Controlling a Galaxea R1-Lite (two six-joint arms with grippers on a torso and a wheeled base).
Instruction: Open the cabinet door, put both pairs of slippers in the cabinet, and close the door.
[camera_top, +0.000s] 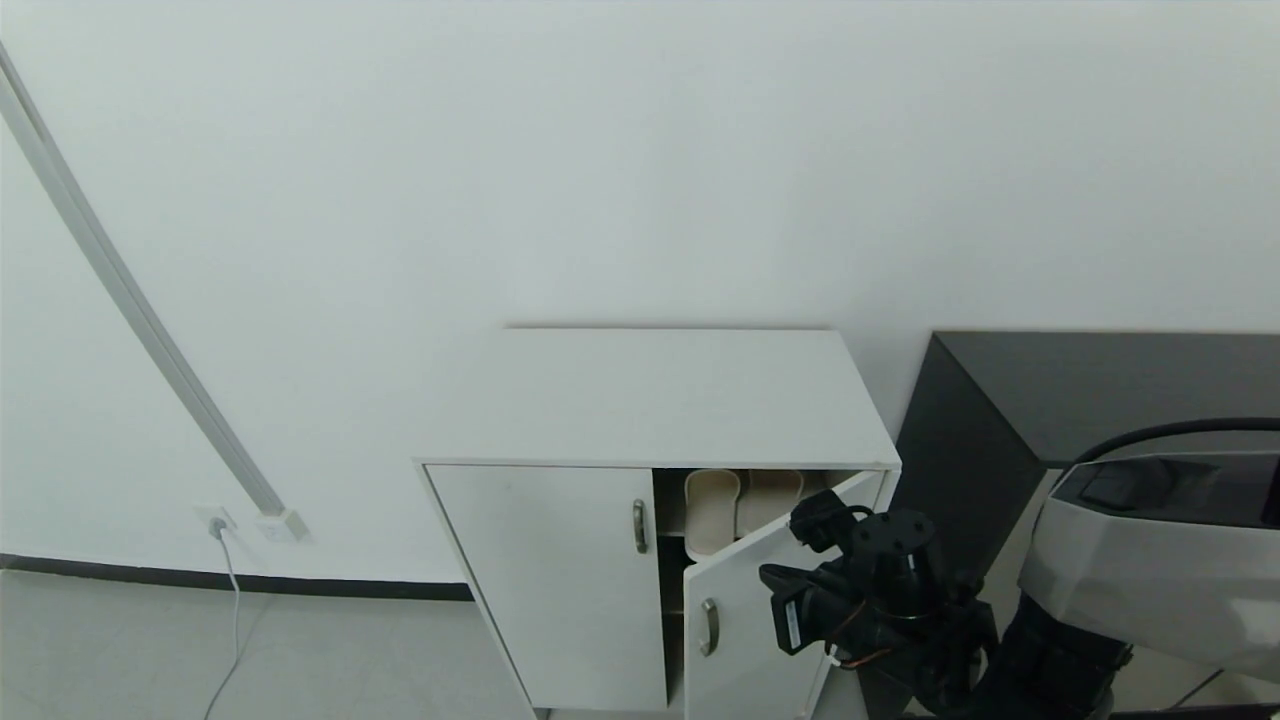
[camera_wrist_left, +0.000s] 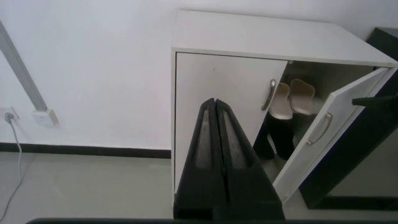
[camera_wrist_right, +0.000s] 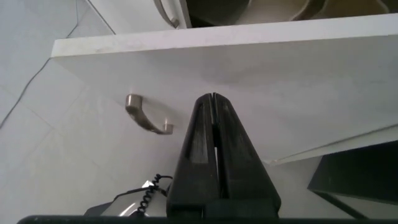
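Cabinet (camera_top: 660, 400) lower centre of head view, right door (camera_top: 755, 610) half open, beige slippers (camera_top: 712, 510) inside on shelf. Right end effector (camera_wrist_right: 214, 99) pinched closed, empty, at door face beside handle (camera_wrist_right: 148, 117). Left end effector (camera_wrist_left: 215, 102) closed, empty, well clear. Risk: push skids off panel; door jams on slipper

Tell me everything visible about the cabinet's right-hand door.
The right door is a flat white panel, looking like laminated board, with a curved metal handle near its free edge. It stands partly open, hinged on the right side of the cabinet. The shut right end effector is close before its outer face; contact is unclear.
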